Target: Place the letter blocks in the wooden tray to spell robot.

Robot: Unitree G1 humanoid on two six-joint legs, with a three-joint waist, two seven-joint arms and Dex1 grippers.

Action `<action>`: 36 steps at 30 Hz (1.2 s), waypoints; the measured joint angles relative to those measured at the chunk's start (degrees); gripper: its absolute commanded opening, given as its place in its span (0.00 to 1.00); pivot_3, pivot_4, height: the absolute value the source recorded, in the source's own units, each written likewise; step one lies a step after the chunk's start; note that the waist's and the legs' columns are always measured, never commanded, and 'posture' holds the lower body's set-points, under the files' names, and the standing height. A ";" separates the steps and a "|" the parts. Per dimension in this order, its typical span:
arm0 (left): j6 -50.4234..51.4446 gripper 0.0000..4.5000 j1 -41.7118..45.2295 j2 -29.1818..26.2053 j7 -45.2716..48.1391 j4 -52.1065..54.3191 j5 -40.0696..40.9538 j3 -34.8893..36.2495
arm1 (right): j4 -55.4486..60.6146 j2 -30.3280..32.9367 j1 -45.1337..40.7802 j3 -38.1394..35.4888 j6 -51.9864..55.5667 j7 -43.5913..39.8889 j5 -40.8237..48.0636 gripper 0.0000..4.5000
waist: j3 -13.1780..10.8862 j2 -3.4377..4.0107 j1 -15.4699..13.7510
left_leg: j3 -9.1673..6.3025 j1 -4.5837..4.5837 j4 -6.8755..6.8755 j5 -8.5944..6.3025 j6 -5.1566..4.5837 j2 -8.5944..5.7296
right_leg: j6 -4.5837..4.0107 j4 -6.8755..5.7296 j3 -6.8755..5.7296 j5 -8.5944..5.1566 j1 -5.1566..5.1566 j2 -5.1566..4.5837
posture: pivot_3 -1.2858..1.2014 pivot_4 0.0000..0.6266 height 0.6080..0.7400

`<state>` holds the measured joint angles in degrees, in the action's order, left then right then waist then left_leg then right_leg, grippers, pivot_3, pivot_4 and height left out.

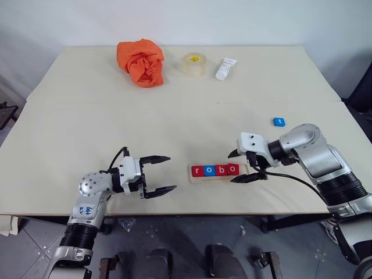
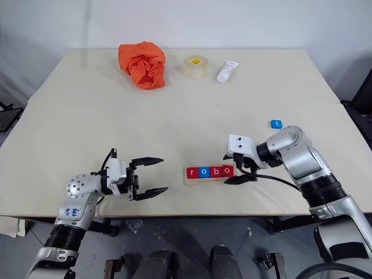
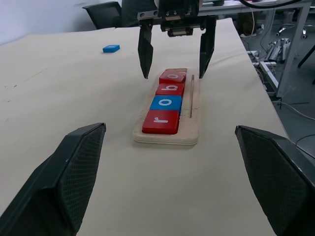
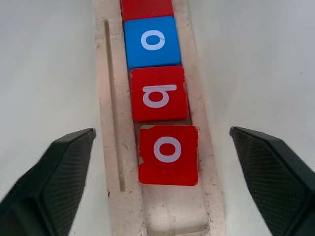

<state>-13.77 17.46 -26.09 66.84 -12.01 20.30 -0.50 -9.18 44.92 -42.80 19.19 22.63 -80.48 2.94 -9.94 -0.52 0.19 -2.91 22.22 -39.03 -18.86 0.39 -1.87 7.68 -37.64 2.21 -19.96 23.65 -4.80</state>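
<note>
Tray (image 1: 220, 177): I logged four tiles, r-o-b-o. Right pincer (image 1: 244, 167) wide open, empty, over second o (image 4: 168, 154). Left pincer (image 1: 159, 174) open, empty. Next: push second o snug against b.

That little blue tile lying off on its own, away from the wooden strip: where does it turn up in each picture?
Left eye view: the lone blue tile lies beyond the right claw.
Right eye view: same spot.
Left wrist view: far behind the wooden tray, toward the upper left.
Right wrist view: not in it.
Shared landmark: the wooden tray.
</note>
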 measured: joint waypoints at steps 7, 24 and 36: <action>0.00 1.00 0.19 0.16 -0.43 -0.05 -0.01 -0.04 | -0.80 3.70 2.73 -4.02 -0.10 2.25 0.36 0.64 | 0.00 0.00 -0.11 | -0.01 0.00 0.00 0.00 -0.01 -0.02 | 0.00 0.02 -0.04 0.00 -0.02 -0.04 | 0.52 0.24 1.00; 0.00 1.00 1.21 0.30 -0.38 -0.30 -0.01 -0.18 | -3.89 0.59 3.32 -4.49 -1.09 5.33 0.51 0.01 | 0.00 0.00 0.05 | 0.01 0.00 0.00 0.00 0.00 0.00 | 0.00 0.00 -0.05 0.00 0.00 -0.02 | 0.52 0.24 1.00; -0.01 1.00 1.20 0.30 -0.48 -0.29 -0.09 -0.18 | -1.66 0.44 3.71 -4.68 0.03 5.55 0.72 0.01 | 0.00 0.00 0.01 | -0.01 0.00 0.00 0.00 0.00 -0.01 | 0.00 0.00 -0.07 0.00 -0.01 -0.03 | 0.52 0.24 1.00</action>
<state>-13.78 18.66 -25.79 66.36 -12.30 20.21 -0.68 -10.84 45.36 -39.10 14.51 22.66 -74.93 3.66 -9.94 -0.52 0.20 -2.92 22.23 -39.03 -18.86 0.39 -1.88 7.67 -37.64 2.13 -19.96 23.65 -4.83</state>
